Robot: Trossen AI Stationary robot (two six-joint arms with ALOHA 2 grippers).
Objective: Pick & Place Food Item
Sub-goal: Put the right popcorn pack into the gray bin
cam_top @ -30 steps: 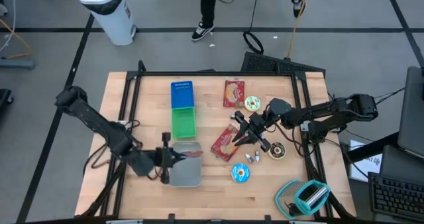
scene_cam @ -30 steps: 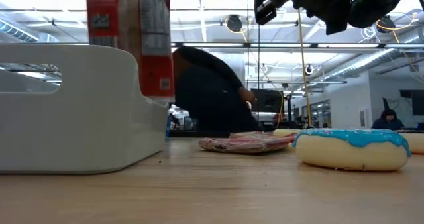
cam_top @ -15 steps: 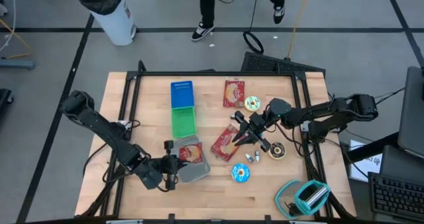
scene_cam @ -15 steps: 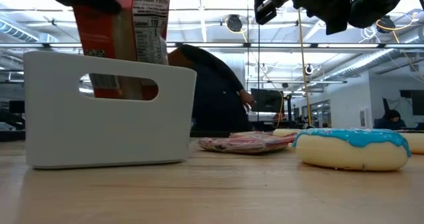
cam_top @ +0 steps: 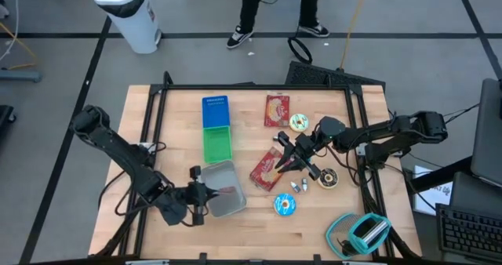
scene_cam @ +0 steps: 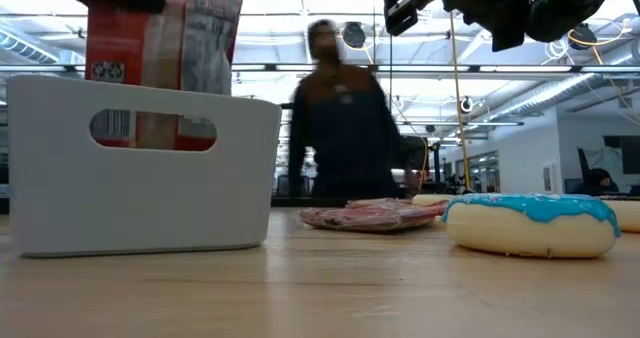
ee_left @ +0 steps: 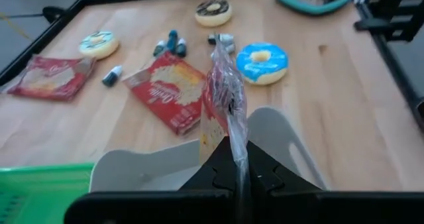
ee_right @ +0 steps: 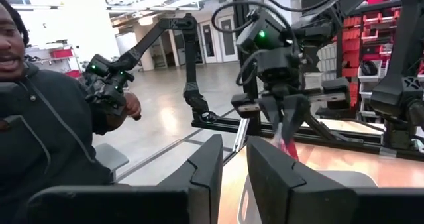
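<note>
My left gripper (cam_top: 198, 193) is near the table's front left, shut on a red snack bag (ee_left: 222, 91) that stands in a grey bin (cam_top: 227, 169). In the low view the bag (scene_cam: 165, 48) sticks up out of the bin (scene_cam: 140, 188) and shows through its handle hole. Whether the bag's bottom rests on the bin floor is hidden. My right gripper (cam_top: 292, 159) hovers open above a red packet (cam_top: 265, 171) lying flat at mid table, touching nothing. My left gripper pinches the bag's crimped top edge (ee_left: 232, 139) between its two fingers, which lie across that edge. The fingers come slanting from the table's left and above. The bag hangs roughly upright below them, its lower part inside the bin.
A green bin (cam_top: 218, 145) and a blue bin (cam_top: 215, 112) stand behind the grey one. A blue donut (cam_top: 284, 205), other donuts (cam_top: 327, 179), small bottles (cam_top: 298, 186), another red packet (cam_top: 277, 110) and a teal object (cam_top: 361, 232) lie to the right. A person stands beyond the far edge.
My left gripper has swung toward the table's near edge and turned, still shut on the bag. The grey bin has turned about on the table and slid a little toward the right. The bag now shows through the bin's handle hole.
</note>
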